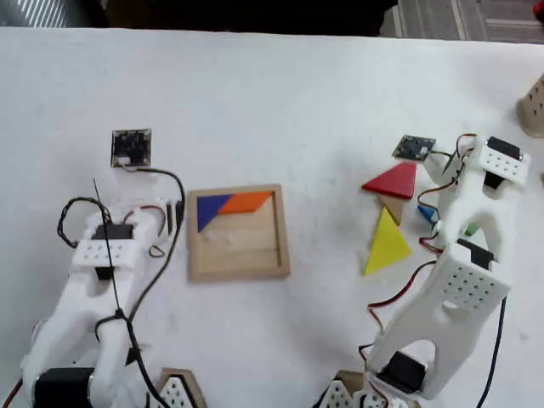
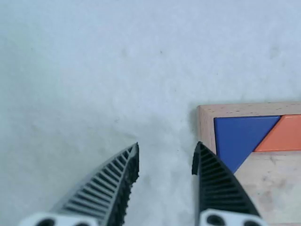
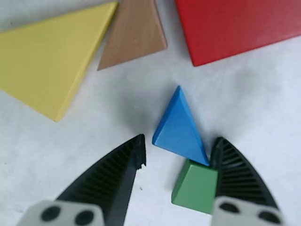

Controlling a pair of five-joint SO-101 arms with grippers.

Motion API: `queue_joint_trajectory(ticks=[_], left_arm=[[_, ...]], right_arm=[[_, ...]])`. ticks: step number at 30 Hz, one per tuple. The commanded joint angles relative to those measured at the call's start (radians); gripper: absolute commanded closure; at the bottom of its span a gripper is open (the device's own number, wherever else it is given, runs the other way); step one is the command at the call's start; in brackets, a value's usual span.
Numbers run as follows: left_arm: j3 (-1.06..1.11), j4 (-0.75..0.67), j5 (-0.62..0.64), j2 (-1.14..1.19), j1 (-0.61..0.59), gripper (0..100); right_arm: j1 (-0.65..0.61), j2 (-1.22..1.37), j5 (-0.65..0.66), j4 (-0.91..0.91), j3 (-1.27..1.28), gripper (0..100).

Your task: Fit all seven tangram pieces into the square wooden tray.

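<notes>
Two ribbed fingers of the right claw (image 3: 179, 146) stand wide apart and hold nothing, low over the white surface (image 3: 263, 94). A small blue triangle (image 3: 181, 127) lies between them, nearer one finger than the other. One of its corners touches a green piece (image 3: 196, 186), which sits right against the inner face of that nearer finger; whether plastic and wood actually meet there I cannot tell. Just beyond the blue tip lie a plain wooden triangle (image 3: 134, 35), a yellow triangle (image 3: 51, 56) beside it and a red triangle (image 3: 235, 28), all flat and close together but apart from the claw. The step in hand looks like picking up the small blue triangle. To do it well, the claw should probably shift sideways first so the triangle is centred and the green piece falls outside the fingers; otherwise closing would likely catch both or skew the blue one. It should also come down far enough to grip the piece's edges, with one finger on a straight side, since a squeeze on sloping sides could squirt it out. The left claw (image 2: 166, 148) is likewise parted and empty, hovering over bare surface just beside a corner of the tray (image 2: 205, 127). That tray holds a large blue triangle (image 2: 237, 136) in the corner with an orange piece (image 2: 284, 134) touching it. The other five pieces lie well apart from the tray, so most of the task remains.
</notes>
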Motion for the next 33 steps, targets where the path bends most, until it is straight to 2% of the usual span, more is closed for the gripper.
queue_joint_trajectory(ticks=[1, 8, 16, 18, 20, 23, 26, 31, 33], left_arm=[[-0.003, -0.021, -0.009, -0.036, -0.002, 80], [-0.005, -0.021, -0.009, -0.036, -0.002, 80], [-0.005, -0.021, -0.009, -0.036, -0.002, 80], [-0.005, -0.021, -0.009, -0.036, -0.002, 80], [-0.005, -0.021, -0.009, -0.036, -0.002, 80], [-0.005, -0.021, -0.009, -0.036, -0.002, 80], [-0.005, -0.023, -0.009, -0.036, -0.002, 80], [-0.005, -0.021, -0.009, -0.036, -0.002, 80], [-0.005, -0.021, -0.009, -0.036, -0.002, 80]], right_arm=[[-0.041, -0.002, 0.011, -0.024, -0.026, 77.0], [-0.038, -0.001, 0.012, -0.079, -0.02, 93.7], [-0.036, -0.001, 0.011, -0.071, -0.018, 90.6], [-0.039, -0.004, -0.035, -0.071, -0.025, 90.3], [-0.045, -0.015, -0.118, -0.07, -0.028, 89.4], [-0.065, -0.059, -0.255, -0.008, -0.032, 81.8], [-0.099, -0.12, -0.453, 0.085, -0.035, 76.5], [-0.125, -0.185, -0.905, 0.004, -0.031, 83.6], [-0.124, -0.183, -1.034, -0.03, -0.029, 83.7]])
